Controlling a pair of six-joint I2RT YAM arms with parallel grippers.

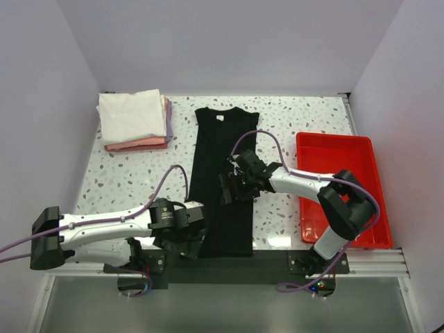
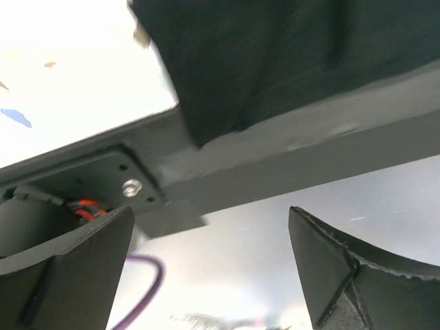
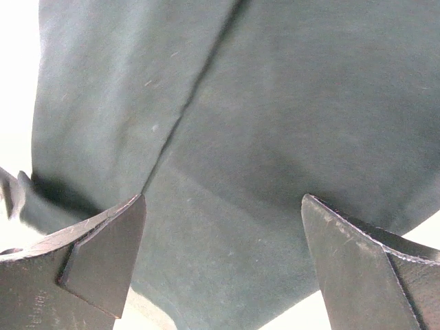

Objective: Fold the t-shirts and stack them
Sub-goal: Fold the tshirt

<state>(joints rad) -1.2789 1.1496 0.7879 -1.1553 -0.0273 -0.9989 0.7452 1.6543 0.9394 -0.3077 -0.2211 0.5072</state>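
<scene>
Both pincers released — left gripper (image 1: 191, 239) at the hem, lower centre, right gripper (image 1: 233, 187) over mid-shirt. Black t-shirt (image 1: 222, 149) lies narrow-folded, centre frame. Crosswise fold is judged next — hem must be gripped.

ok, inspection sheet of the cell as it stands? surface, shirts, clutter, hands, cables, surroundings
Surface: speckled white table, no spills seen.
Job's things: black shirt folded to a long strip mid-table, near hem at the table's near edge; stack far left, white on top, pink and lavender under.
Clutter: red tray at right, right arm partly over it.
Hands: left hand open at the shirt's near left corner, holding nothing; right hand open over the shirt, holding nothing.
Cables: purple cables loop above both arms; no snag seen.
Surroundings: plain walls on three sides; black rail along the near edge.
</scene>
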